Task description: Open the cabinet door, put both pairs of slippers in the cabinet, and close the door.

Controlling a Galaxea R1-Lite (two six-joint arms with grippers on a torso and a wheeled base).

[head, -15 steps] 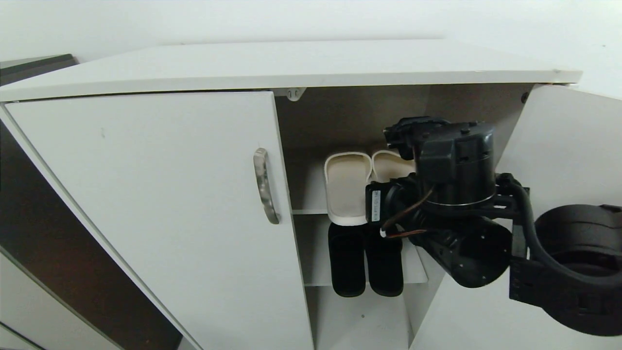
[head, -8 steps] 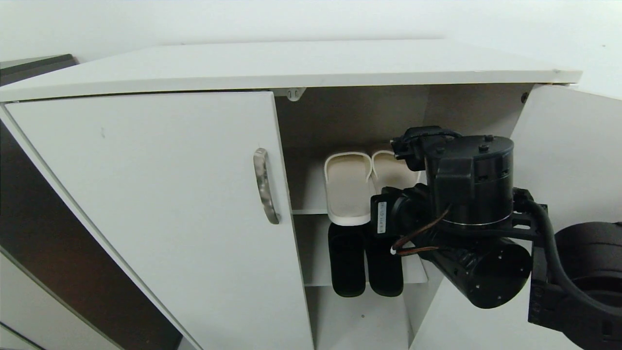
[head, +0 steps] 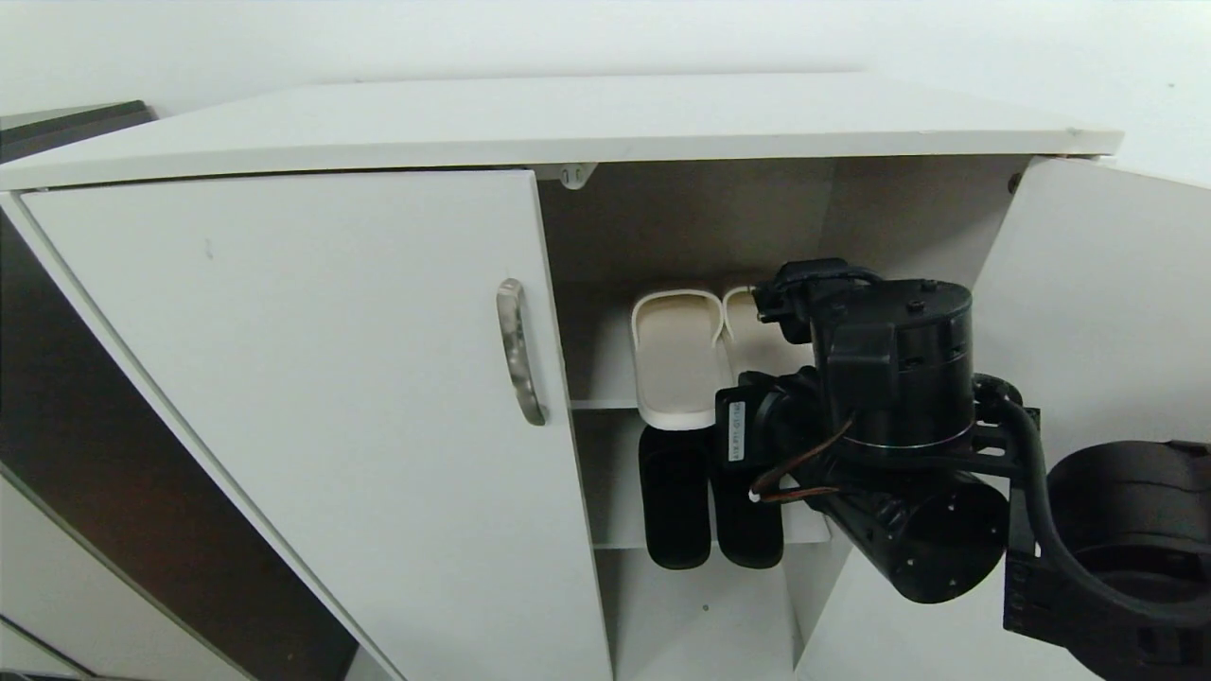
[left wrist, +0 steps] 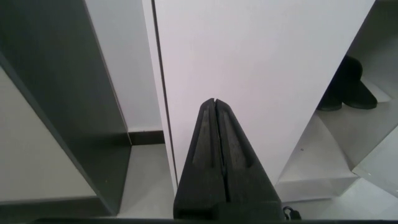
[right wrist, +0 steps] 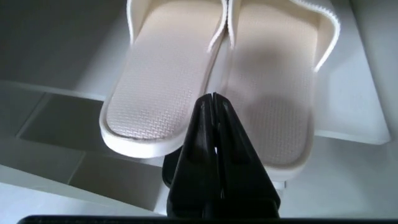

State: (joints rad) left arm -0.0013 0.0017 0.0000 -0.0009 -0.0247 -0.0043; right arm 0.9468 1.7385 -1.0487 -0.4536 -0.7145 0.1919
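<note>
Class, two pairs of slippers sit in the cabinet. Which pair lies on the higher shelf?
The cream pair: it lies on the upper shelf, directly above the black pair, which is on the shelf below.

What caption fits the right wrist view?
Shut right claw facing the white slippers, which overhang the cabinet shelf.

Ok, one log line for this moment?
white slippers: upper shelf; black slippers: lower shelf; right door: open; left door: shut; right gripper: shut, empty, at white slippers; left gripper: shut, facing left door
</note>
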